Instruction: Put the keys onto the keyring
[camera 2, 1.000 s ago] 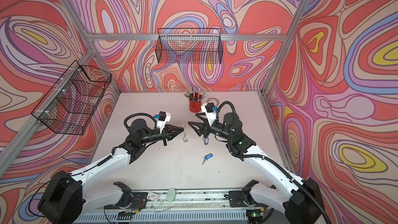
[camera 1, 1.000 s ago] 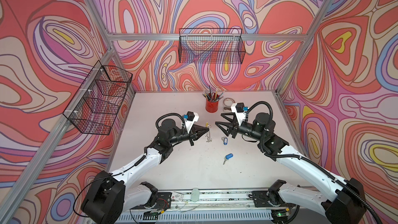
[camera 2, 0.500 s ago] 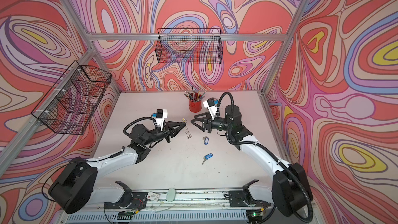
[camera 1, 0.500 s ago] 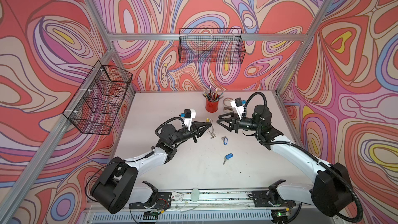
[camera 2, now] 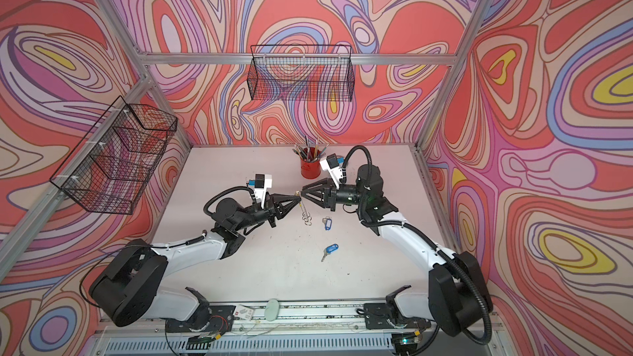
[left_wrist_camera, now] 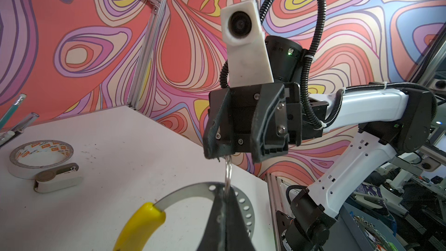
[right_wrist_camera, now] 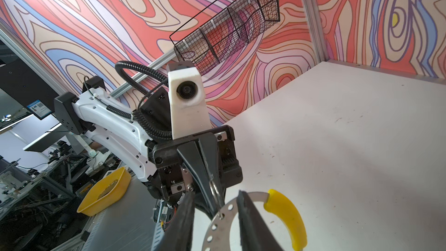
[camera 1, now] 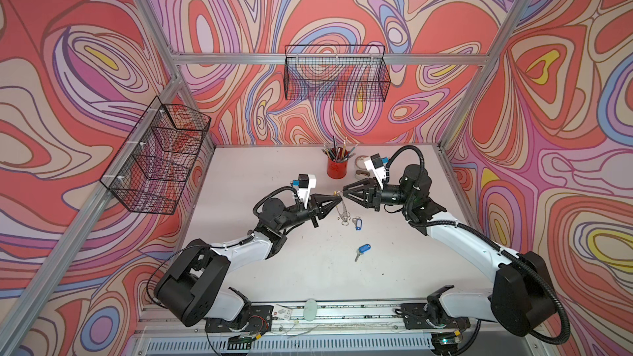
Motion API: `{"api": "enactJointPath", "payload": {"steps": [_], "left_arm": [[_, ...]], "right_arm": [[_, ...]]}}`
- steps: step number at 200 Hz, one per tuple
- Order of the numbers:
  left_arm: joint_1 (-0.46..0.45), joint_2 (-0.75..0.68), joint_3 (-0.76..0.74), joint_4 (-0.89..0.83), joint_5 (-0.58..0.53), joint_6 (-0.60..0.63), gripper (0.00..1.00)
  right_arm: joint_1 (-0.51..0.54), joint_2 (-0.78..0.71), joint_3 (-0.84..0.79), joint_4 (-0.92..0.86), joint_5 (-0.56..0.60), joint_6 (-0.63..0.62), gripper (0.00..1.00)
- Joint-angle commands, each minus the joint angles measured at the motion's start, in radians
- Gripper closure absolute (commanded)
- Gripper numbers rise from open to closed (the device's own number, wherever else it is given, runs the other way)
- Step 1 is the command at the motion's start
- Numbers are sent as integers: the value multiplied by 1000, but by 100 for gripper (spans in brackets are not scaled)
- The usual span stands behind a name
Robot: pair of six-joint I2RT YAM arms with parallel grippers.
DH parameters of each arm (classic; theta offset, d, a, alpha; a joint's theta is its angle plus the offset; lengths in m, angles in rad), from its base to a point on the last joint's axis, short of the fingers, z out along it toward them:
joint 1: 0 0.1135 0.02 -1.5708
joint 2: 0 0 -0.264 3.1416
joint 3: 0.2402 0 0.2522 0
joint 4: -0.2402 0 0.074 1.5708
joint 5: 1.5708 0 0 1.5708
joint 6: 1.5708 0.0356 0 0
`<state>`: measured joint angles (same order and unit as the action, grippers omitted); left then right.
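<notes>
Keyring [right_wrist_camera: 286, 210], clamped tight in the left gripper [camera 1: 335, 197], sits between the parted jaws of the right gripper [right_wrist_camera: 216, 193]; keys [camera 1: 358, 223] lie on the table [camera 1: 260, 172] nearby.

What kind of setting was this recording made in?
Most likely a robot lab test cell: a white table boxed in by aluminium framing and swirl-patterned wall panels, with an equipment rail along its front edge. The right wrist view shows cluttered workbenches beyond.
</notes>
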<state>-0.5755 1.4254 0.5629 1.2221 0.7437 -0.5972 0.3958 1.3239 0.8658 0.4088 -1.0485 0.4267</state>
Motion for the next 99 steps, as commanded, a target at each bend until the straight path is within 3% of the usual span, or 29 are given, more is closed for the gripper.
{"api": "enactJointPath", "payload": {"steps": [1,16,99], "left_arm": [[-4,6,38,89,15,-15,100],[-4,6,39,89,16,-15,100],[-9,25,45,88,31,-12,100]], "right_arm": [[1,14,21,22,-29,2,74],[1,23,29,-6,-25,-12,81],[0,29,25,1,-12,-3,96]]}}
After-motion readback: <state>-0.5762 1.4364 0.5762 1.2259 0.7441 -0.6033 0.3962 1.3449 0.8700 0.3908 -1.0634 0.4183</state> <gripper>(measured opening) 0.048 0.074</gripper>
